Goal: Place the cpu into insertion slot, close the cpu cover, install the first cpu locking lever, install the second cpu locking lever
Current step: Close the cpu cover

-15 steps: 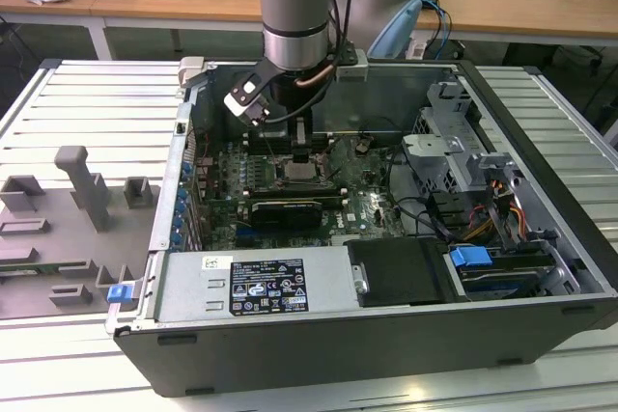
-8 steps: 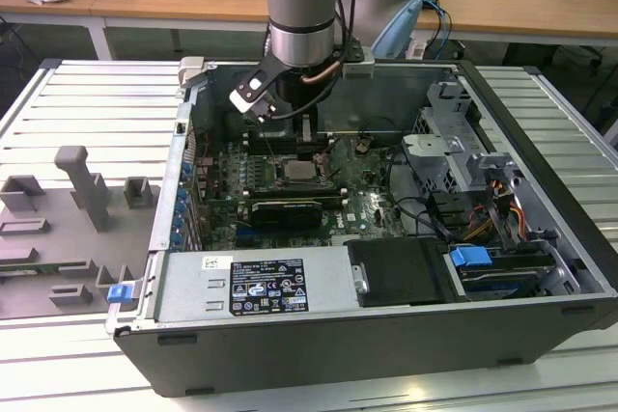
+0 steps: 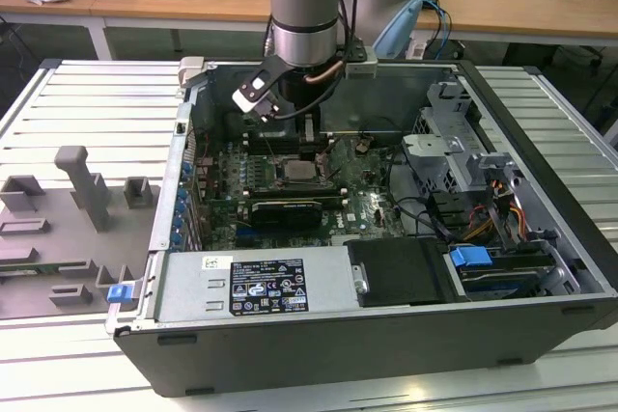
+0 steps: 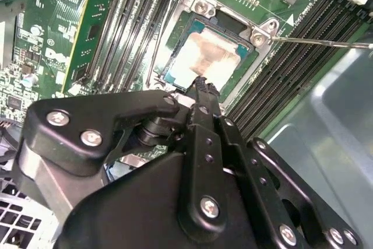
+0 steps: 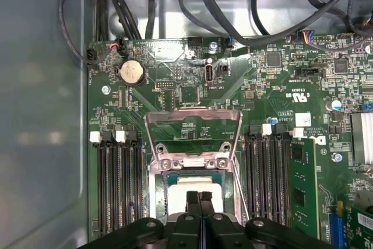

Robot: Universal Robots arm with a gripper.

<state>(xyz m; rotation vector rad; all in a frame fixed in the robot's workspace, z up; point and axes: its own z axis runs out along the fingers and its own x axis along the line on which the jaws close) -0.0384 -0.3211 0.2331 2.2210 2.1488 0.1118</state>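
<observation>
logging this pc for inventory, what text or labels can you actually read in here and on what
white label on the silver box: print too small to read
motherboard white lettering: too small to read reliably
cpu: no marking visible on its top

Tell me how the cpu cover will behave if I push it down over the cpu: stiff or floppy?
Probably stiff: the cpu cover looks like a thin metal frame. It should swing, not slide, since it seems hinged along the edge nearest the cpu. With its centre open, an off-centre push might twist the narrow rails.
</observation>
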